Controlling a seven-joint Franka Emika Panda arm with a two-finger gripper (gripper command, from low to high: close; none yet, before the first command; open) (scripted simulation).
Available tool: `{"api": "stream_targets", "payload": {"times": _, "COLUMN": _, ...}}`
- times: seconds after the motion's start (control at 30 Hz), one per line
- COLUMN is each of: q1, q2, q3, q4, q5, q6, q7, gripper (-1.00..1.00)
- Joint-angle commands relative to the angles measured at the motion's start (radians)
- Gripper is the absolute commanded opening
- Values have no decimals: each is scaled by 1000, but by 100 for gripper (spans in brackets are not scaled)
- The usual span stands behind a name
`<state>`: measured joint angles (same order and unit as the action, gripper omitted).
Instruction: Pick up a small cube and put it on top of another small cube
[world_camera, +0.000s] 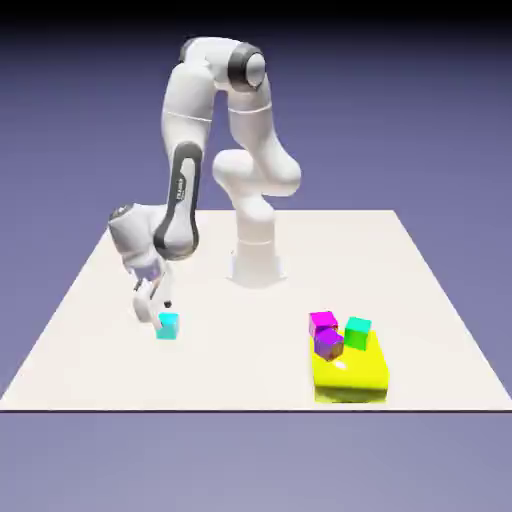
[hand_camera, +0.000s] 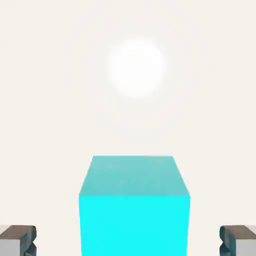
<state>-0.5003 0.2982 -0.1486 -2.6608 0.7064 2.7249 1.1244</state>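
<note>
Cube: the cyan cube (world_camera: 168, 325) is sitting flat on the white table (world_camera: 80, 350), plain-faced and small, toward the exterior view's left, well apart from the yellow block (world_camera: 352, 375).
Claw: the gripper (world_camera: 152, 310) is hanging low just beside the cube, fingers spread wide.
Hand view: the cube (hand_camera: 134, 207) is showing large between the two grey fingertips (hand_camera: 17, 240), touching neither.
Block: purple (world_camera: 329, 343), green (world_camera: 357, 333) and magenta (world_camera: 322, 322) cubes are resting at the yellow block.

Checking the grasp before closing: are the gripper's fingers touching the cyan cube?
Apart. In the hand view, pale table shows between the cyan cube and each of the fingertips.
</note>
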Motion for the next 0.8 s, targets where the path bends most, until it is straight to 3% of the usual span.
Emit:
{"api": "stream_targets", "payload": {"times": 0.0, "q1": -4, "q2": 12, "q3": 8, "q4": 2, "q5": 14, "q6": 8, "q7": -10, "gripper": 0}}
{"api": "stream_targets", "payload": {"times": 0.03, "q1": -4, "q2": 12, "q3": 8, "q4": 2, "q5": 14, "q6": 8, "q7": -10, "gripper": -100}}
{"api": "stream_targets", "payload": {"times": 0.33, "q1": 74, "q2": -217, "q3": -155, "q4": -40, "q5": -261, "q6": -150, "q7": 195, "gripper": -100}}
{"api": "stream_targets", "payload": {"times": 0.77, "q1": 545, "q2": -285, "q3": 155, "q4": 226, "q5": -620, "q6": -518, "q7": -318, "gripper": -100}}
